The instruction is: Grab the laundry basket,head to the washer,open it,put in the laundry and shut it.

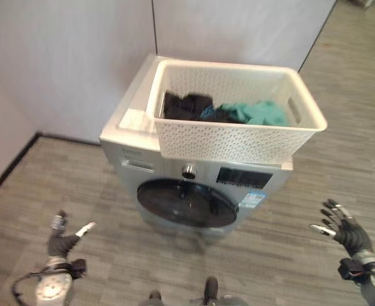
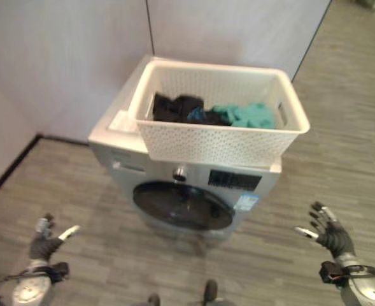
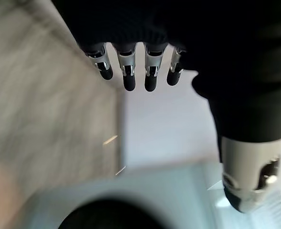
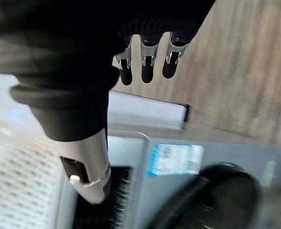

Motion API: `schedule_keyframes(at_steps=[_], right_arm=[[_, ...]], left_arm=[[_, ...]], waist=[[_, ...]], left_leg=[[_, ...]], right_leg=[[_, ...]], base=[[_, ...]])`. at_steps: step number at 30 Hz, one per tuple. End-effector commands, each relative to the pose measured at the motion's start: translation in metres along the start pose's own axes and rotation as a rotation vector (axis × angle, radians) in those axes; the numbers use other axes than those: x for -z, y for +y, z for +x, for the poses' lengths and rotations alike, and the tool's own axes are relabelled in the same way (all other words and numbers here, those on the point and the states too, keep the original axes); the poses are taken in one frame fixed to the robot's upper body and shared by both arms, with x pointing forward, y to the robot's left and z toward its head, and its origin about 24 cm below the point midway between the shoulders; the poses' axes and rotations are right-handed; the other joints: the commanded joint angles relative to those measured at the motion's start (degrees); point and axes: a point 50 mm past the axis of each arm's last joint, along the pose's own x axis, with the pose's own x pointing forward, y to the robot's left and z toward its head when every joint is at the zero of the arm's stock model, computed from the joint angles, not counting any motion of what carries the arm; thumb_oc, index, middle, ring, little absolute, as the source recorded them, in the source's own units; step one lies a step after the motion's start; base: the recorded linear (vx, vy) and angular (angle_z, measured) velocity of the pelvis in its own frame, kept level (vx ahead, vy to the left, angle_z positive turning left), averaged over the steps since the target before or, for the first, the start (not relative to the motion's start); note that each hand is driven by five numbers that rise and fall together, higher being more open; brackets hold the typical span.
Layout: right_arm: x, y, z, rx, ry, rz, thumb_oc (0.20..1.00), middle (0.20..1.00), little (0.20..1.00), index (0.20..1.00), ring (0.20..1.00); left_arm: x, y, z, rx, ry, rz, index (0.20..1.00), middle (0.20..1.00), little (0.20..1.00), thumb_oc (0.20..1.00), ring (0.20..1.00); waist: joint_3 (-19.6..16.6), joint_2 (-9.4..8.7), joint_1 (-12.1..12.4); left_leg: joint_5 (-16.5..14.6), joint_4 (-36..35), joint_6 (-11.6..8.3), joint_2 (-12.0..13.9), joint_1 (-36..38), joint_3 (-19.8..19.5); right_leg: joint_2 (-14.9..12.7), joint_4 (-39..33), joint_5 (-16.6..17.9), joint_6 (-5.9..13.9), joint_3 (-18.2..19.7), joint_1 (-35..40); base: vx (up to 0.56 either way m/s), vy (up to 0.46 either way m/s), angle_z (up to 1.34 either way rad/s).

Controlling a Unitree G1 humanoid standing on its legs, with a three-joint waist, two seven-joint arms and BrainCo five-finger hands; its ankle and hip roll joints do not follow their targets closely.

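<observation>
The washer point(image 1: 193, 185) stands against the far wall with its round door point(image 1: 187, 203) shut and facing the robot; the white laundry basket point(image 1: 238, 137) rests on its top, long axis running left to right, holding dark and teal laundry point(image 1: 238, 111). The left hand point(image 1: 63, 239) and right hand point(image 1: 343, 229) hang low on either side, fingers spread and empty. Opening seems next, so one hand should probably reach the door's edge without nudging the basket.

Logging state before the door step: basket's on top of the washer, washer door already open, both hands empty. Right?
Not quite: the washer door is closed, its dark round glass flush with the front in the left eye view. The rest holds: the basket sits on top, and the left hand and right hand hold nothing.
</observation>
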Motion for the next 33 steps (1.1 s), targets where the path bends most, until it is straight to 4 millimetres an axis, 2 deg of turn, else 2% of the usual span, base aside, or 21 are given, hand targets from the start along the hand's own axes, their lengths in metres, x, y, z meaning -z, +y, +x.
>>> schedule_keyframes(at_steps=[1,2,4,5,6,7,8,9,10,11,12,14,15,17,19,20,22,23,30,32,33], right_arm=[[-0.031,0.0,0.025,-0.017,-0.129,-0.069,1.0,1.0,1.0,1.0,1.0],[-0.018,0.013,0.031,-0.048,-0.071,-0.098,1.0,1.0,1.0,1.0,1.0],[-0.007,0.024,0.037,-0.067,-0.026,-0.085,1.0,1.0,1.0,1.0,1.0],[-0.001,0.027,0.037,-0.075,0.003,-0.095,1.0,1.0,1.0,1.0,1.0],[0.011,0.034,0.047,-0.052,0.068,-0.166,1.0,1.0,1.0,1.0,1.0],[0.011,0.037,0.053,-0.049,0.069,-0.191,1.0,1.0,1.0,1.0,1.0],[0.011,0.037,0.053,-0.049,0.069,-0.191,1.0,1.0,1.0,1.0,1.0],[0.009,0.046,0.065,-0.059,0.07,-0.228,1.0,1.0,1.0,1.0,1.0],[0.006,0.053,0.075,-0.077,0.072,-0.281,1.0,1.0,1.0,1.0,1.0],[0.003,0.055,0.08,-0.083,0.079,-0.334,1.0,1.0,1.0,1.0,1.0],[-0.003,0.052,0.086,-0.076,0.074,-0.428,1.0,1.0,1.0,1.0,1.0],[-0.013,0.046,0.088,-0.069,0.052,-0.543,1.0,1.0,1.0,1.0,1.0],[-0.013,0.046,0.088,-0.07,0.052,-0.542,1.0,1.0,1.0,1.0,1.0],[-0.024,0.042,0.091,-0.061,0.027,-0.634,1.0,1.0,1.0,1.0,1.0],[-0.036,0.042,0.095,-0.07,-0.003,-0.737,1.0,1.0,1.0,1.0,1.0],[-0.051,0.046,0.103,-0.053,-0.058,-0.776,1.0,1.0,1.0,1.0,1.0],[-0.055,0.047,0.105,-0.046,-0.069,-0.794,1.0,1.0,1.0,1.0,1.0],[-0.055,0.042,0.102,-0.031,-0.072,-0.823,1.0,1.0,1.0,1.0,1.0],[-0.055,0.027,0.1,0.045,-0.066,-0.832,1.0,1.0,1.0,1.0,1.0],[-0.062,0.014,0.108,0.128,-0.037,-0.924,1.0,1.0,1.0,1.0,1.0],[-0.062,0.014,0.109,0.128,-0.039,-0.925,1.0,1.0,1.0,1.0,1.0]], left_arm=[[-0.043,0.006,0.025,0.025,-0.163,0.022,1.0,1.0,1.0,1.0,1.0],[-0.034,-0.003,0.025,0.067,-0.121,0.036,1.0,1.0,1.0,1.0,1.0],[-0.025,-0.011,0.027,0.089,-0.078,0.028,1.0,1.0,1.0,1.0,1.0],[-0.021,-0.014,0.025,0.102,-0.058,0.031,1.0,1.0,1.0,1.0,1.0],[-0.016,-0.034,0.032,0.168,-0.024,0.124,1.0,1.0,1.0,1.0,1.0],[-0.018,-0.038,0.034,0.181,-0.032,0.134,1.0,1.0,1.0,1.0,1.0],[-0.018,-0.038,0.034,0.181,-0.032,0.134,1.0,1.0,1.0,1.0,1.0],[-0.021,-0.042,0.037,0.21,-0.039,0.175,1.0,1.0,1.0,1.0,1.0],[-0.02,-0.04,0.037,0.229,-0.033,0.211,1.0,1.0,1.0,1.0,1.0],[-0.019,-0.038,0.036,0.236,-0.028,0.218,1.0,1.0,1.0,1.0,1.0],[-0.02,-0.033,0.035,0.234,-0.029,0.222,1.0,1.0,1.0,1.0,1.0],[-0.019,-0.029,0.034,0.236,-0.019,0.231,1.0,1.0,1.0,1.0,1.0],[-0.019,-0.029,0.034,0.236,-0.019,0.231,1.0,1.0,1.0,1.0,1.0],[-0.013,-0.025,0.029,0.236,0.002,0.218,1.0,1.0,1.0,1.0,1.0],[-0.008,-0.026,0.024,0.238,0.016,0.206,1.0,1.0,1.0,1.0,1.0],[-0.005,-0.029,0.022,0.249,0.022,0.183,1.0,1.0,1.0,1.0,1.0],[-0.002,-0.03,0.021,0.25,0.031,0.177,1.0,1.0,1.0,1.0,1.0],[0.0,-0.034,0.02,0.263,0.04,0.169,1.0,1.0,1.0,1.0,1.0],[0.004,-0.048,0.014,0.331,0.042,0.171,1.0,1.0,1.0,1.0,1.0],[0.002,-0.054,0.013,0.364,0.027,0.187,1.0,1.0,1.0,1.0,1.0],[0.001,-0.054,0.013,0.363,0.026,0.186,1.0,1.0,1.0,1.0,1.0]], waist=[[-1.11,-1.78,-0.16],[-1.2,-1.68,-0.6],[-1.37,-1.19,-0.71],[-1.66,-0.39,-1.29],[-3.15,0.79,-2.4],[-2.81,0.76,-2.16],[-2.81,0.76,-2.16],[-1.41,0.91,-1.59],[-0.28,1.62,-0.64],[0.28,2.31,0.03],[0.52,2.83,0.56],[-0.32,2.14,1.28],[-0.38,2.11,1.29],[-1.71,0.88,3.92],[-2.78,-0.49,5.41],[-3.22,-1.38,6.2],[-3.29,-1.62,6.28],[-3.29,-1.83,6.04],[-3.46,-0.74,5.19],[-2.05,0.01,6.22],[-2.13,-0.08,6.05]], left_leg=[[2.44,7.57,-0.6,5.76,-3.6,3.77],[0.33,14.93,-0.3,6.58,-1.87,3.42],[-0.98,19.26,-0.43,5.72,0.31,1.17],[-2.71,16.07,-0.33,5.75,3.6,1.32],[-10.16,8.09,1.75,2.27,7.47,3.8],[-11.48,7.47,2.71,0.59,7.07,3.65],[-11.48,7.47,2.71,0.59,7.07,3.65],[-12.07,6.17,4.31,-1.61,6.53,4.85],[-11.38,5.39,4.96,-2.19,6.18,6.54],[-10.61,5.03,5.22,-2.02,5.81,7.2],[-9.19,4.3,5.63,-1.98,4.76,7.29],[-6.82,3.51,6.68,-2.68,2.37,6.33],[-6.8,3.49,6.69,-2.71,2.3,6.34],[-6.78,3.78,6.42,-2.56,1.04,6.89],[-6.47,3.18,6.16,-2.27,0.65,7.4],[-5.86,3.05,5.74,-1.3,-0.29,8.48],[-5.41,2.91,5.23,-0.67,-0.65,8.5],[-4.2,1.89,4.21,0.31,-0.89,7.93],[-1.23,-2.44,2.72,1.26,-0.5,5.68],[-0.69,-2.79,2.41,1.23,-1.28,4.61],[-0.45,-2.79,2.49,1.07,-1.61,4.51]], right_leg=[[-5.2,-0.3,-6.51,3.98,0.46,0.85],[-5.6,-0.3,-6.05,3.38,-0.37,-0.07],[-6.12,-0.3,-5.09,3.67,-0.24,-0.31],[-6.26,-0.3,-4.74,4.24,-0.29,-0.25],[-10.77,-0.29,-0.57,7.22,0.18,-2.52],[-12.34,0.15,0.75,7.87,0.17,-3.28],[-12.34,0.15,0.75,7.87,0.17,-3.28],[-14.82,2.67,2.02,8.96,-0.01,-5.85],[-16.73,3.96,3.09,9.87,-2.54,-7.16],[-17.45,5.16,2.47,10.06,-3.75,-7.21],[-17.57,7.84,0.86,9.39,-3.29,-6.06],[-15.97,15.57,-2.69,8.62,2.0,-4.42],[-16.0,15.6,-2.69,8.63,2.03,-4.52],[-15.21,11.9,-4.58,8.74,0.7,1.01],[-14.74,9.41,-5.01,9.01,1.56,1.93],[-14.27,7.04,-4.76,9.17,1.39,1.73],[-13.43,5.32,-4.84,9.06,1.46,2.05],[-12.53,4.03,-5.2,8.76,0.55,2.67],[-10.87,0.0,-5.32,8.52,-3.08,5.22],[-10.5,0.0,-5.64,8.32,-3.66,4.94],[-10.63,-0.05,-5.46,8.32,-3.77,4.71]], base=[[-0.41,0.03,1.5],[-0.15,0.124,1.13],[-0.14,0.224,0.19],[-0.17,0.665,-0.1],[-0.18,0.7,0.25],[-0.18,0.612,0.28],[-0.23,0.326,0.2],[-0.35,0.34,-0.04],[-0.46,0.382,-0.36],[-0.43,0.208,-0.63],[-0.33,0.073,-0.76],[-0.24,-0.016,-0.35],[-0.13,-0.1,-0.07],[-0.05,-0.158,-0.18],[-0.05,-0.223,-0.42],[-0.05,-0.203,-0.69],[-0.02,-0.204,-0.65],[0.0,-0.193,-0.26],[0.02,-0.086,0.35],[-0.02,-0.043,0.26],[-0.04,-0.039,0.21]])
